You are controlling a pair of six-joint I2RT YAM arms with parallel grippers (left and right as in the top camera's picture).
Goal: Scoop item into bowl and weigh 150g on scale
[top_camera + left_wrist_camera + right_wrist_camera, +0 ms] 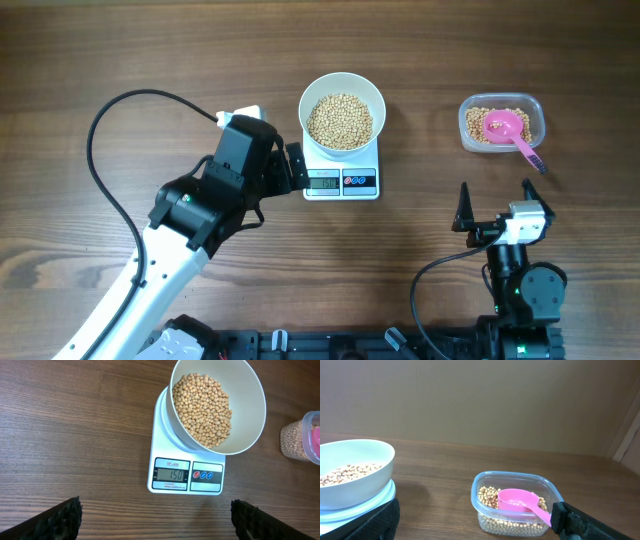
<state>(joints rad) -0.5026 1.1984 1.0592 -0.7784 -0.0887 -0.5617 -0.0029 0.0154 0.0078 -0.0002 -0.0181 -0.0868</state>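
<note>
Soybeans: heaped in white bowl, atop kitchen scale, mid-table.
Left gripper: fingers spread wide, empty, just left of scale, facing it.
Right gripper: fingers spread wide, empty, well apart from scale.
Pink scoop: inside clear container, straight ahead of right gripper, handle slanting back toward it; right arm nearer.
Left wrist clearest: 150 on display, smaller but legible from overhead.
Judgement: target likely met.

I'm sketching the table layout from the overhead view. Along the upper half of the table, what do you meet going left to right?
In order: left tool → scale carrying the bowl of beans → clear container with the pink scoop in it.
</note>
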